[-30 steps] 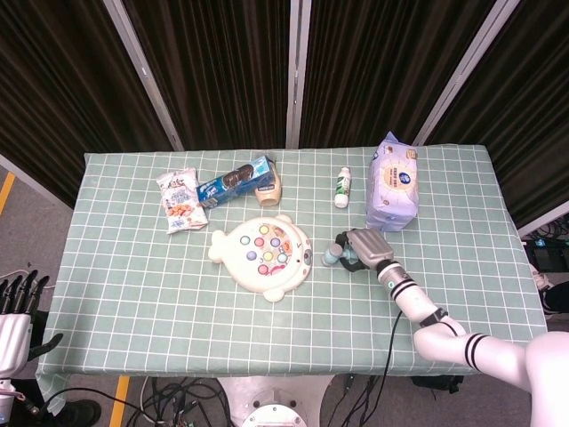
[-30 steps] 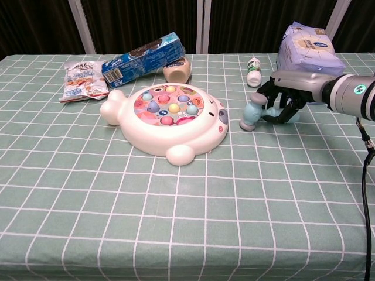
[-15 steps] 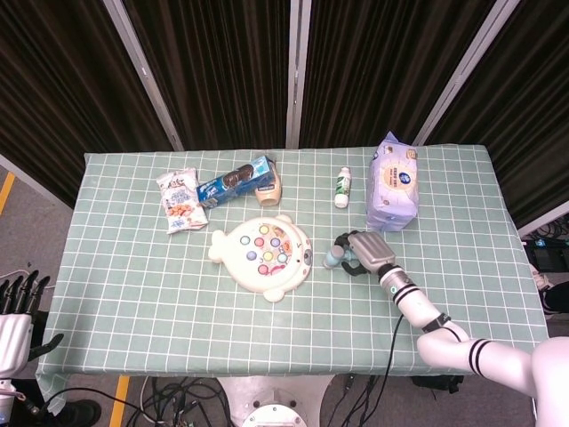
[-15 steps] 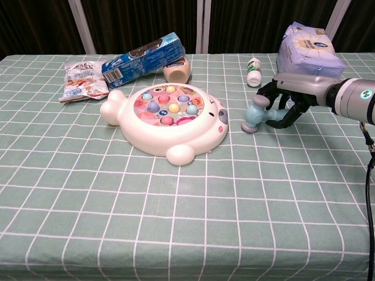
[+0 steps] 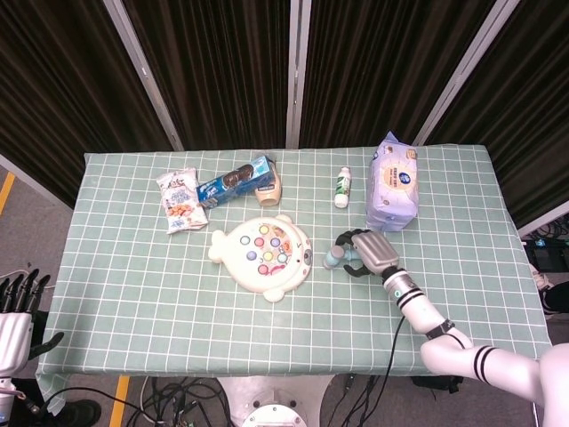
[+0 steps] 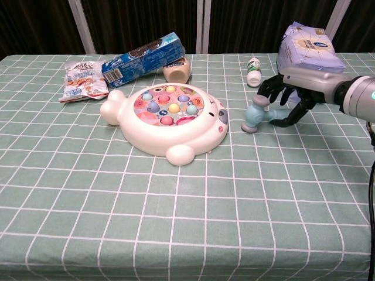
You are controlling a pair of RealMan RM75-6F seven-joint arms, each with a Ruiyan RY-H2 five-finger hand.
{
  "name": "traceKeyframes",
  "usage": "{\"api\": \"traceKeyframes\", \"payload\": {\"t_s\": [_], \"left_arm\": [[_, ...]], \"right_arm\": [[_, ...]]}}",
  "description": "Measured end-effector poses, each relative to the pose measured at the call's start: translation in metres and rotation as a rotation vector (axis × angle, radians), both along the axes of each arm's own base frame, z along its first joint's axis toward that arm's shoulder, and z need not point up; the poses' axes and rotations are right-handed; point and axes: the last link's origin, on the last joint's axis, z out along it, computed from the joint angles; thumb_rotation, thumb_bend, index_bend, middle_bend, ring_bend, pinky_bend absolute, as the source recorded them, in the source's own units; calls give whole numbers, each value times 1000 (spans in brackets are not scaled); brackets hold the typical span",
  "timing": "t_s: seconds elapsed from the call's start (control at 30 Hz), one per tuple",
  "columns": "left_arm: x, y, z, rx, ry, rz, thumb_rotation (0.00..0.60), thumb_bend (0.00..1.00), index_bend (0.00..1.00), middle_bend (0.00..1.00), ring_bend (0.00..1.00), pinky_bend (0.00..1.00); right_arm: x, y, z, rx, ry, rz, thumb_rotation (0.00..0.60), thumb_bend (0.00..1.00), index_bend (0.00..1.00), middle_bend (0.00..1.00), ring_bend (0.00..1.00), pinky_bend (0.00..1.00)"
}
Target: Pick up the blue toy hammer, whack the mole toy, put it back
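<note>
Toy hammer point(image 6: 256, 115): on the table by the open right hand point(image 6: 288, 100), head just beside fish toy point(image 6: 167, 119). Handle released, head level, clear of pegs. Left hand point(image 5: 16, 313): empty, fingers apart, off desk point(image 6: 234, 193).

Dark pleated curtains point(image 5: 222, 62) with pale metal posts point(image 5: 140, 71) behind a green-checked table point(image 5: 133, 294).

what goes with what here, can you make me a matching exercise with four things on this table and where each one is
Things:
1. toy hammer
2. fish game board
3. small white bottle
4. snack bag

Places:
A. far left of the table, beside the blue cookie box
B. on the table by the open right hand
C. lying just left of the blue tissue pack
D. middle of the table, left of the hammer

Pairs: 1-B, 2-D, 3-C, 4-A
</note>
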Motion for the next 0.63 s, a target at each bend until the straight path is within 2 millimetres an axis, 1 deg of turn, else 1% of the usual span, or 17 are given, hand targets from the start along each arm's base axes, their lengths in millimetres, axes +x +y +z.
{"api": "traceKeyframes", "payload": {"t_s": [0.2,0.27,0.4,0.47,0.57,0.63], "left_arm": [[0,2,1,6,-2,-10,600,57,86,35,0,0],[-1,1,1,10,-4,-9,600,57,86,36,0,0],[-4,2,1,20,-6,-8,600,57,86,35,0,0],[-5,4,0,28,-5,-12,600,57,86,36,0,0],[-5,8,-3,31,-6,-24,600,57,86,36,0,0],[-4,10,-4,30,-6,-33,600,57,86,35,0,0]], "right_arm": [[-3,9,16,-66,14,33,600,204,303,285,222,266],[-4,14,24,-100,10,44,600,210,300,288,223,266],[-11,32,49,-196,-15,66,600,211,290,288,217,266],[-19,47,69,-267,-27,70,600,212,278,281,196,260],[-38,76,100,-379,-30,62,600,219,256,257,145,204],[-56,103,122,-447,-19,35,600,223,249,245,121,171]]}}
